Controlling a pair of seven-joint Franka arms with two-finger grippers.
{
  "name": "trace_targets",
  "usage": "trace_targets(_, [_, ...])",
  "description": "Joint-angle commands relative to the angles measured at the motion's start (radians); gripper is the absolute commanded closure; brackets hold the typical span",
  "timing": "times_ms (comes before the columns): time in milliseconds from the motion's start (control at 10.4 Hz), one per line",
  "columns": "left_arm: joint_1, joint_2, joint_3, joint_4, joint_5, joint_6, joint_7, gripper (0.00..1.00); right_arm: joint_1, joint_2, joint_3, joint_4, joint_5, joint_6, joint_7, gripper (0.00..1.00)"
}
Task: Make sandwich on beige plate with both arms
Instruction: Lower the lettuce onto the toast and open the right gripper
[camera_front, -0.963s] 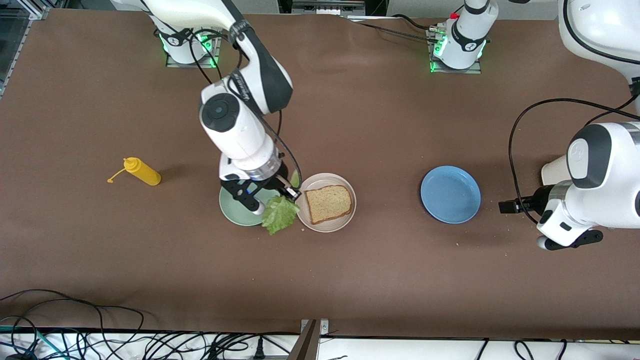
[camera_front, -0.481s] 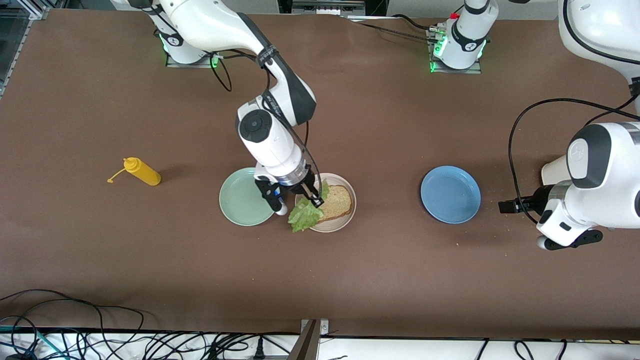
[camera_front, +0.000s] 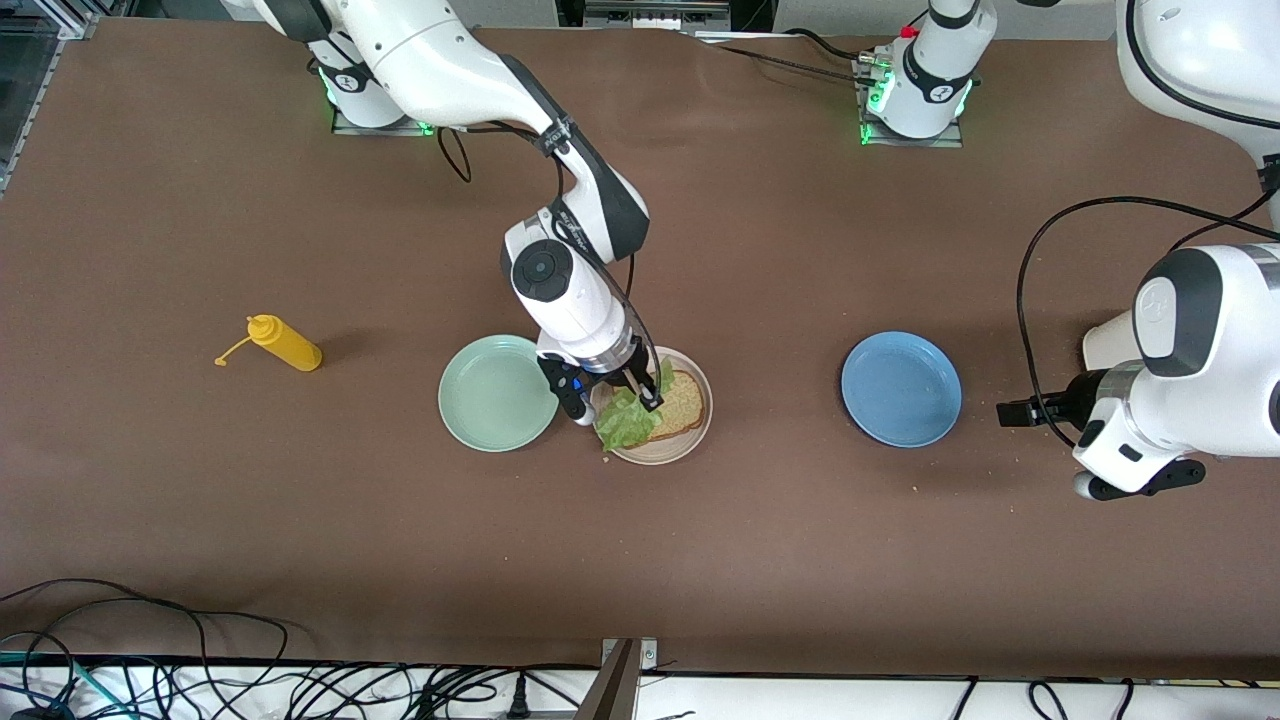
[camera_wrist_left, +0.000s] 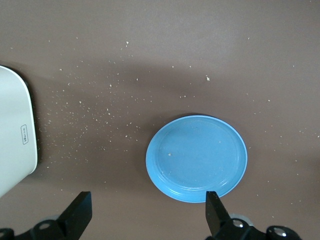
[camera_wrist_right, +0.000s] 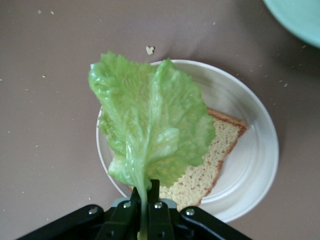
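Lettuce is pinched by its stem in the closed right gripper, held over the bread slice on the beige plate. The left gripper is held wide open and empty beside the blue plate, its arm waiting.

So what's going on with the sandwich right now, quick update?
Right end effector shut on lettuce leaf, over bread slice on beige plate. Left end effector open, waiting beside blue plate. Nothing in the way.
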Motion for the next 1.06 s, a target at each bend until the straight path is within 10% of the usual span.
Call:
trace_targets(0, [-0.003,-0.013,-0.004,-0.004,0.027,-0.01,-0.01,0.0,-0.008,0.053,0.025,0.037,0.027,0.05,0.009,1.0])
trace_targets(193, [-0.003,-0.013,-0.004,-0.004,0.027,-0.012,-0.01,0.0,-0.008,0.056,0.026,0.037,0.03,0.05,0.01,0.92])
trace_targets(385, [-0.003,-0.013,-0.004,-0.006,0.027,-0.012,-0.01,0.0,-0.008,0.053,0.026,0.037,0.03,0.051,0.056,0.27])
trace_targets(578, [-0.003,-0.013,-0.004,-0.006,0.027,-0.012,-0.01,0.0,-0.007,0.032,0.025,0.039,0.028,0.041,0.131,0.0])
trace_targets(963, [-0.001,-0.015,-0.001,-0.004,0.03,-0.012,-0.005,0.0,-0.025,-0.077,-0.004,0.039,0.013,-0.098,0.113,0.0])
